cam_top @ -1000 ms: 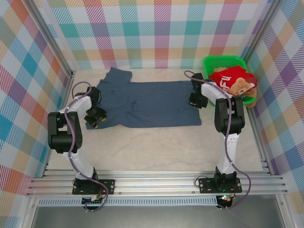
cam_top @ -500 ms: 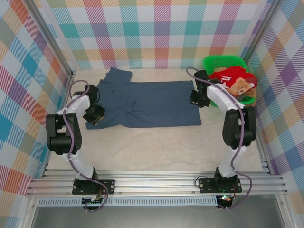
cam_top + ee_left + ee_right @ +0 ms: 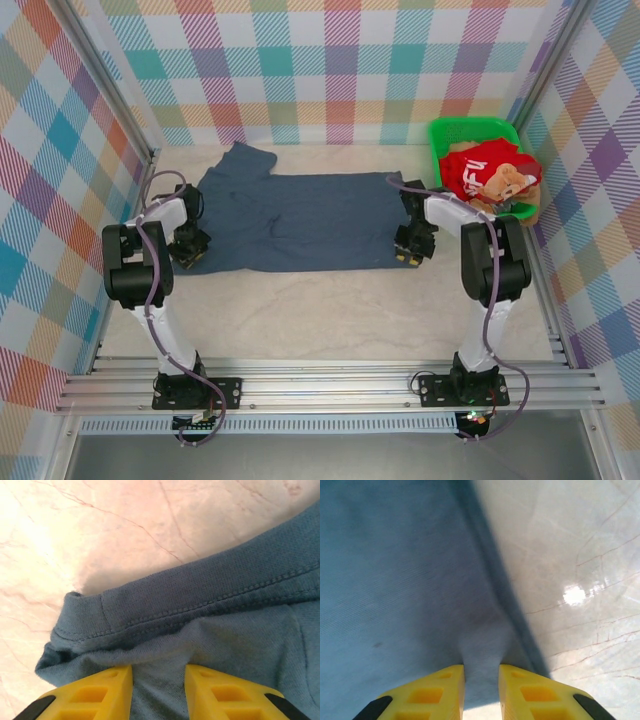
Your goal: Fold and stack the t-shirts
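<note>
Top external: we saw the plain slate-blue cloth t-shirt (image 3: 300, 220) spread flat on the pale marbled table (image 3: 330, 310), the left gripper (image 3: 188, 247) at its near-left corner and the right gripper (image 3: 410, 250) at its near-right corner. Left wrist: yellow fingers (image 3: 100, 692) stood apart over the cloth near the hem. Right wrist: yellow fingers (image 3: 435, 692) stood apart at the cloth beside the edge.

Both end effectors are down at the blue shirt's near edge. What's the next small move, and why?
Probably close both fully before any lift. The left end effector and right end effector sit at the near corners of the flat blue t-shirt, and each wrist view shows cloth between the yellow fingers. Neither pair is pinching it.
</note>
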